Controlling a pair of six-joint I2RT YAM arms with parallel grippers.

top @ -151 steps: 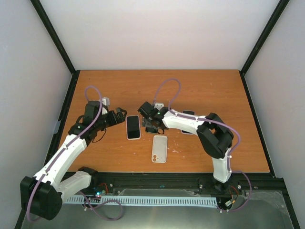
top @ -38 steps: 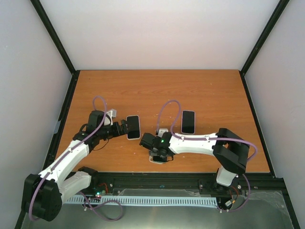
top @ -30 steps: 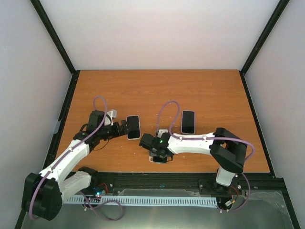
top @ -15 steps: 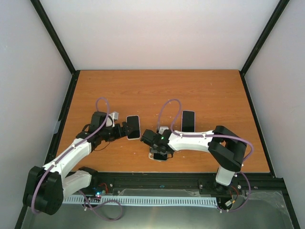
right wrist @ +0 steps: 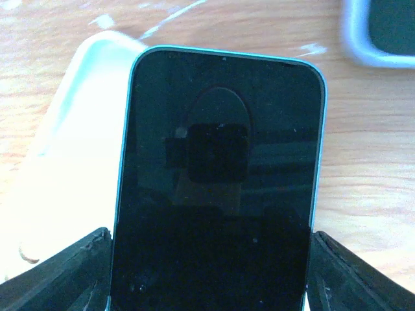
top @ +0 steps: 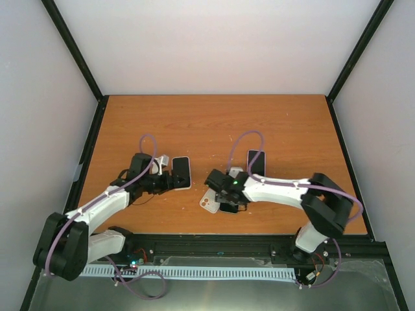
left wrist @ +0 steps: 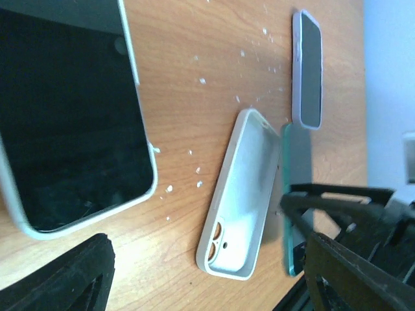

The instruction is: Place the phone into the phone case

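The empty white phone case (top: 208, 200) lies open side up near the table's front, camera holes toward the front; it also shows in the left wrist view (left wrist: 243, 194) and the right wrist view (right wrist: 68, 136). My right gripper (top: 228, 194) is shut on a teal-edged phone (right wrist: 217, 188), black screen up, held just right of the case and partly over its edge. In the left wrist view this phone (left wrist: 296, 194) shows edge-on beside the case. My left gripper (top: 167, 181) is open and empty, low over the table left of the case.
A white-edged phone (top: 181, 172) lies screen up by my left gripper, large in the left wrist view (left wrist: 65, 110). A lavender-edged phone (top: 255, 162) lies behind the right arm, seen too in the wrist views (left wrist: 307, 68) (right wrist: 382, 29). White specks (left wrist: 194, 184) dot the wood.
My right gripper has moved right and back with the teal phone, uncovering the white case, which now lies tilted. My left gripper has crept closer to the white-edged phone.
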